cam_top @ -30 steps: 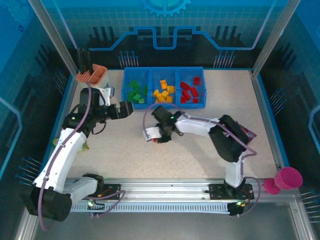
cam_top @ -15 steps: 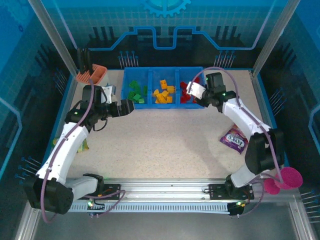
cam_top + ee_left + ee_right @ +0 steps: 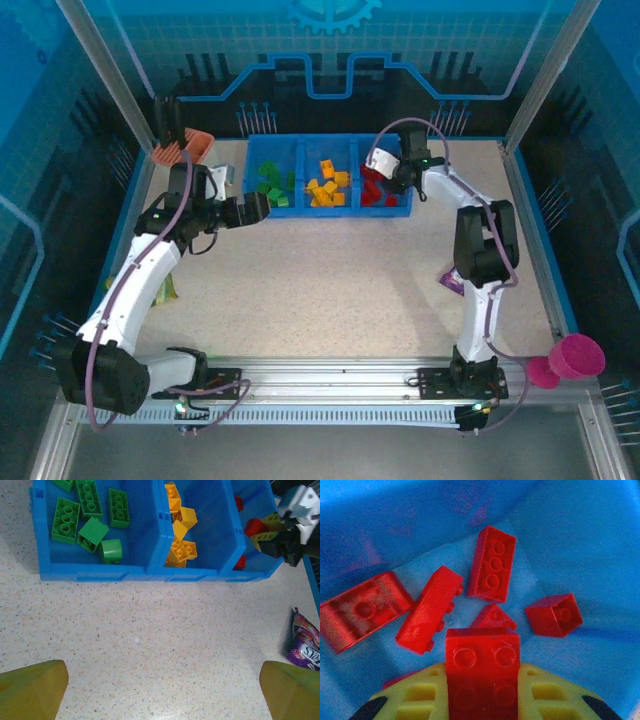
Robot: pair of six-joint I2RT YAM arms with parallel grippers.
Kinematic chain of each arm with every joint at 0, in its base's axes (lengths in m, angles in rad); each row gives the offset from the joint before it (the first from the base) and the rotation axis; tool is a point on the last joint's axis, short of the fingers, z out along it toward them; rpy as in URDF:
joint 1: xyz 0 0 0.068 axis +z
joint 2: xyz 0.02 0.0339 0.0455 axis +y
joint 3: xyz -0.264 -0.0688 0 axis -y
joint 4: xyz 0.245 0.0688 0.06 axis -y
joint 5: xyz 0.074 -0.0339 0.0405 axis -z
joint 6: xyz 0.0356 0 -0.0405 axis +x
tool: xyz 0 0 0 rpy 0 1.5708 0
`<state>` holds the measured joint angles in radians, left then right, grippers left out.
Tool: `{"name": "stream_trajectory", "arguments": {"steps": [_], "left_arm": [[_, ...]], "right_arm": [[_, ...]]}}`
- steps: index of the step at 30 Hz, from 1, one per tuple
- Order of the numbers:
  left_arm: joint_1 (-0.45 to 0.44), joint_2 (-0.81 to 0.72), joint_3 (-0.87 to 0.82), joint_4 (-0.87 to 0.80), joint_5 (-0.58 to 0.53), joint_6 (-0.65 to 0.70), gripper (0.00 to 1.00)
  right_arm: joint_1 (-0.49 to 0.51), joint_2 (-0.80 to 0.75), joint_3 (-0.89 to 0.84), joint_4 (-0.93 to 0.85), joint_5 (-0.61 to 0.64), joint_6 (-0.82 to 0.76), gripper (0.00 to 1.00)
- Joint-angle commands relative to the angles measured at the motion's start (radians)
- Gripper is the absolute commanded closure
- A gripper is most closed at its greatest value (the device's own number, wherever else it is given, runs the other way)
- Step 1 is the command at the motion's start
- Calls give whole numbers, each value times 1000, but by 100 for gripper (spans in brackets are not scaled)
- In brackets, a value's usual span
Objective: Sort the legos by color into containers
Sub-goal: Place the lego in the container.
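The containers are three side-by-side compartments of a low blue tray [image 3: 328,211] at the back of the table. Green legos [image 3: 85,515] lie in the left one, orange-yellow legos [image 3: 180,530] in the middle one, red legos [image 3: 492,565] in the right one. My right gripper [image 3: 482,692] hangs just over the right compartment, shut on a red lego [image 3: 482,670] held between its yellow fingers. From above, that right gripper [image 3: 392,180] sits at the tray's right end. My left gripper [image 3: 255,211] stands open over bare table just in front of the tray's left corner, nothing between its fingers [image 3: 32,690].
A beige cup with an orange insert [image 3: 190,148] stands at the back left. A pink cup [image 3: 578,357] sits at the near right edge. A purple candy packet [image 3: 305,642] lies on the table right of centre, partly behind the right arm.
My right arm has swung from the table's middle up to the tray's right compartment, carrying the red lego. The left gripper has shifted only slightly.
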<state>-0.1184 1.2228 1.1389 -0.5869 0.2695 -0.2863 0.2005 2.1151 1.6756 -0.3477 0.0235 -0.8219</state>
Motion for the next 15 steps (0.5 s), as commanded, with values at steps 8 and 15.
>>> {"name": "stream_trajectory", "arguments": {"steps": [8, 15], "left_arm": [[13, 35, 48, -13, -24, 3, 1], [13, 35, 50, -4, -41, -11, 1]], "right_arm": [[39, 146, 168, -34, 7, -13, 70], [50, 56, 123, -25, 12, -6, 45]]}}
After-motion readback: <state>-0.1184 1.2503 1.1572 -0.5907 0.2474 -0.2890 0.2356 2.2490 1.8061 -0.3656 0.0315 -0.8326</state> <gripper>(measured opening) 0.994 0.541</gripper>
